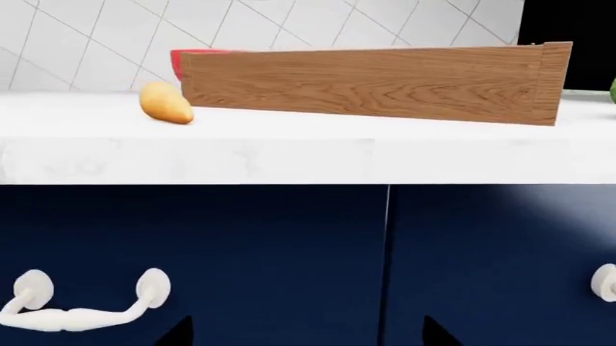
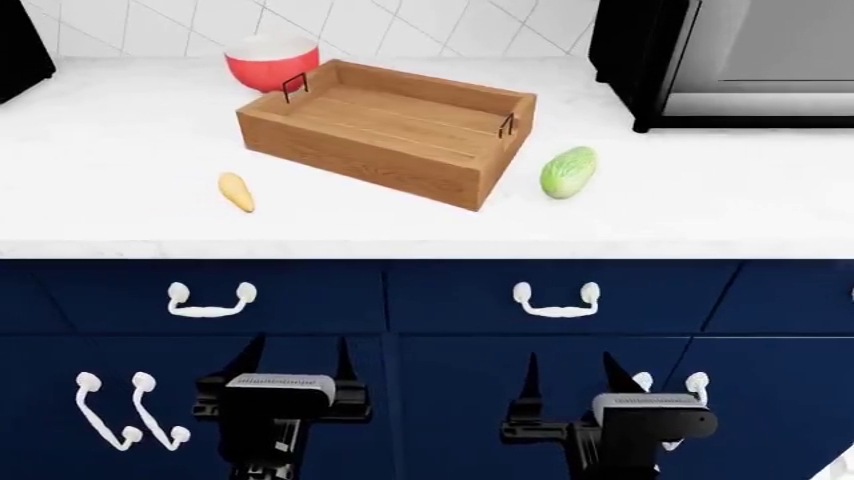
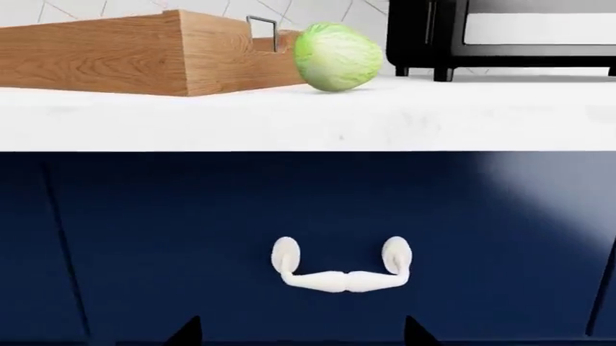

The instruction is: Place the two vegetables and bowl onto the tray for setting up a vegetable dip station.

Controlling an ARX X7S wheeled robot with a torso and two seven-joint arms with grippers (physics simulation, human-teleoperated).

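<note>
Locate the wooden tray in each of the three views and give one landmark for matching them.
Head view: the tray sits angled on the white counter, upper centre, empty.
Left wrist view: its long side wall fills the upper middle, above the counter edge.
Right wrist view: one corner shows at upper left, with a wire handle.
Shared landmark: the white counter over navy drawers appears in all three.

a kitchen: white marble counter [image 2: 694,200], navy cabinets [image 2: 534,350], tiled wall [image 2: 441,25], black microwave [image 2: 747,60].

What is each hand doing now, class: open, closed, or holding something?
Left hand: open, holding nothing.
Right hand: open, holding nothing.
</note>
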